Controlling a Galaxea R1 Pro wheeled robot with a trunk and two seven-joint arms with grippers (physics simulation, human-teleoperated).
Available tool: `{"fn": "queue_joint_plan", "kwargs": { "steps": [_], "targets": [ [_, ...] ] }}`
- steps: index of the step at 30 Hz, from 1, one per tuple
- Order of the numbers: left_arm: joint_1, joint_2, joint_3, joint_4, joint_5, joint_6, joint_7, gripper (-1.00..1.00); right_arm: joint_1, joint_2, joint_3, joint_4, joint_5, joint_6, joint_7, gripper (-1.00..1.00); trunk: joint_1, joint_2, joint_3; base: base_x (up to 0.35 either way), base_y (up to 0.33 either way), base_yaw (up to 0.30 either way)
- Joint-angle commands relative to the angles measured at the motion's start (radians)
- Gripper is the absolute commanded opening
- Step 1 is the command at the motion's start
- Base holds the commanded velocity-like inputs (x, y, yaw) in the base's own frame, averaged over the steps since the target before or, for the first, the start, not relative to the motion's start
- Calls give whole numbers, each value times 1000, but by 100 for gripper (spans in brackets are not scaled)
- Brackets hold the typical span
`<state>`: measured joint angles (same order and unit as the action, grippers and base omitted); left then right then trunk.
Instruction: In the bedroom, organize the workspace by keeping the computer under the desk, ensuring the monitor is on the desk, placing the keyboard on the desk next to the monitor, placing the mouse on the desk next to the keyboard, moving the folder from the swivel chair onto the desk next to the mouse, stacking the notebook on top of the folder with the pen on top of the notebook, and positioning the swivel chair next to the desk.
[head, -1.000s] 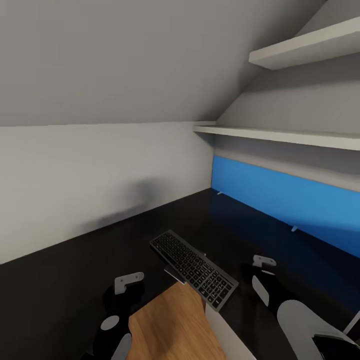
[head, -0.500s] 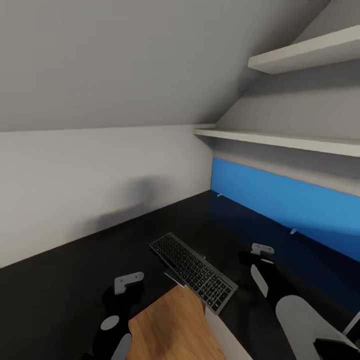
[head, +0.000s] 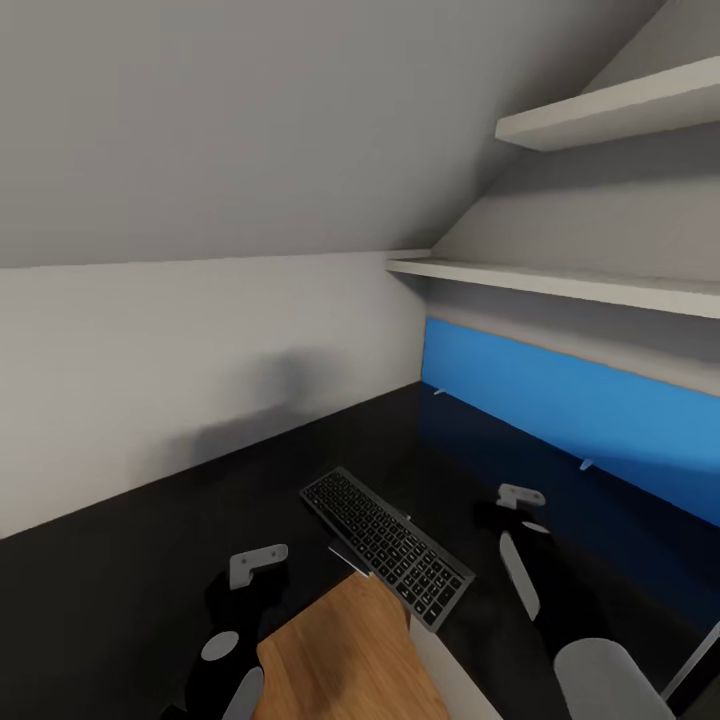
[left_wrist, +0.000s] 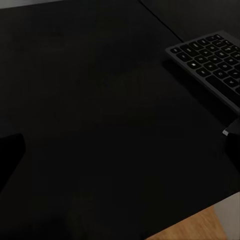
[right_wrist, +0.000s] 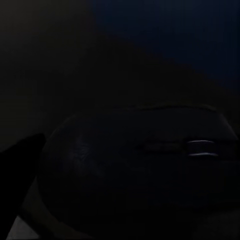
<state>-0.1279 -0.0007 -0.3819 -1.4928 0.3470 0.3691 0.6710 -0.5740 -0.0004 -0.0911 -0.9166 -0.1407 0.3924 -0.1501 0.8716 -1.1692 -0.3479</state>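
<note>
The slim black-keyed keyboard (head: 385, 545) (left_wrist: 210, 57) lies at an angle on the glossy black desk (head: 150, 560), its near end reaching past the desk's inner edge. My right gripper (head: 497, 515) hangs low over the desk just right of the keyboard. The right wrist view is very dark, and the small black mouse (right_wrist: 135, 170) fills it with its scroll wheel showing, so it appears held. My left gripper (head: 245, 595) hovers over bare desk left of the keyboard, fingers apart and holding nothing.
A blue wall panel (head: 580, 410) runs along the desk's back right, under two white shelves (head: 560, 280). A white wall and sloped ceiling close off the left. Wood floor (head: 340, 660) shows in the desk's inner corner below me.
My right arm has moved a little farther over the desk beside the keyboard, a dark shape at its tip moving with it. The left arm and keyboard have stayed put.
</note>
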Motion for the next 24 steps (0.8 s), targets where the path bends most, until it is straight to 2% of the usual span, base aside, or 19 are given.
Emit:
{"fn": "queue_joint_plan", "kwargs": {
  "steps": [1,4,12,24],
  "targets": [
    [-1,0,-1,-1,6,4,7,100,6,7,0,-18,-10,7,-6,-100,0,-1,-1,0,0,0],
    [-1,1,-2,-1,6,4,7,100,17,28,0,-42,-9,15,-6,-100,0,-1,-2,0,0,-44],
    [-1,1,-2,-1,5,4,8,100,23,31,-1,-45,-8,15,-6,-100,0,-1,-4,0,0,-36],
    [-1,2,-2,-1,4,2,8,100,23,31,-1,-45,-8,13,-6,-100,0,-1,-4,-2,2,253]
  ]
}}
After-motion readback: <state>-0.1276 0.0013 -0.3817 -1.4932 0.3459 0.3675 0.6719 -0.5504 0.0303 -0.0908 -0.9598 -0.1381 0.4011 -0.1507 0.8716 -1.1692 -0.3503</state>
